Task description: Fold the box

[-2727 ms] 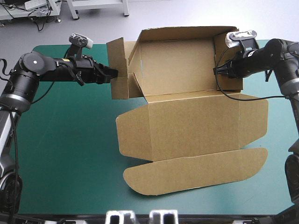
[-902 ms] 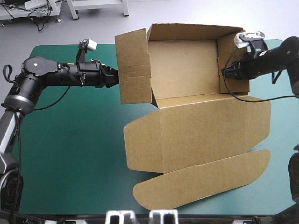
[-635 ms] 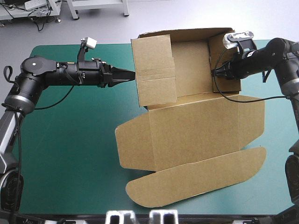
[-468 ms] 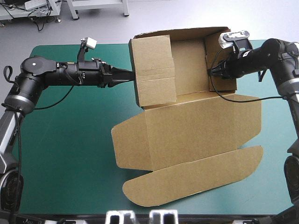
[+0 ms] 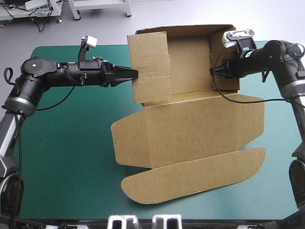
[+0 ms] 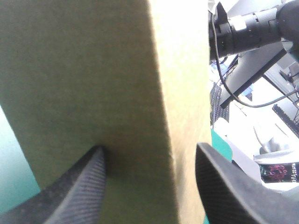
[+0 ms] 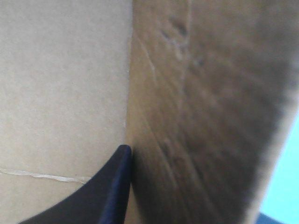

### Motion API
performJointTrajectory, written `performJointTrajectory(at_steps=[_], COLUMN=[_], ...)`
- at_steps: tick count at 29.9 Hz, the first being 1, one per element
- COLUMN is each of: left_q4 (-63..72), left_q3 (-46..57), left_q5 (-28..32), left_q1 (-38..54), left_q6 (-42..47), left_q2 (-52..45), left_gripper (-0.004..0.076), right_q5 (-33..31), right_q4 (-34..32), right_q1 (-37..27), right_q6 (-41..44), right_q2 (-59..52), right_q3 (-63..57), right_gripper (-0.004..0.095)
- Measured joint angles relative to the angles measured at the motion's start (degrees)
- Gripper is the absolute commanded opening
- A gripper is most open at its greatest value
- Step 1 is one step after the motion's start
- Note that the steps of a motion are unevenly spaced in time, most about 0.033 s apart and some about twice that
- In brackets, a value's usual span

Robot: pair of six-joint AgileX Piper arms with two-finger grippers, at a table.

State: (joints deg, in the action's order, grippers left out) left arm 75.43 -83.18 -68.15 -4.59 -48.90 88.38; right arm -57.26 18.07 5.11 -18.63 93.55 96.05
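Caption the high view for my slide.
Left gripper and right gripper at opposite raised walls of the brown box on the table.

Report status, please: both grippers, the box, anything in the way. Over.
Left gripper open, astride the left flap of the box. Right gripper shut on its right wall. Back and side walls up, lid flat. Nothing in the way.

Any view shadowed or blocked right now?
High view: evenly lit; box, left gripper, right gripper all visible. Left wrist view: a shaded box wall fills the space ahead of the open fingers. Right wrist view: board covers nearly everything, darkest beside the finger.
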Motion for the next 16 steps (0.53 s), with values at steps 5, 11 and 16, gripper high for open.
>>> performJointTrajectory(at_steps=[5, 11, 16], left_q4=[0.12, -5.58, -20.65], left_q3=[0.00, -0.74, -3.29], left_q5=[0.39, 7.61, 16.91], left_q1=[0.00, -3.45, -9.58], left_q6=[-0.18, 0.88, 8.84], left_q2=[0.00, 0.00, 0.00], left_gripper=[0.0421, 0.0421, 0.0421], right_q5=[0.91, 3.08, 3.94], right_q4=[-0.20, -3.80, -7.27], right_q1=[0.56, 3.10, 4.18], right_q6=[0.34, 3.45, 6.37], right_q2=[0.00, 0.00, 0.28], right_q3=[0.00, 0.00, 0.00], right_gripper=[-0.0019, -0.0019, -0.0019])
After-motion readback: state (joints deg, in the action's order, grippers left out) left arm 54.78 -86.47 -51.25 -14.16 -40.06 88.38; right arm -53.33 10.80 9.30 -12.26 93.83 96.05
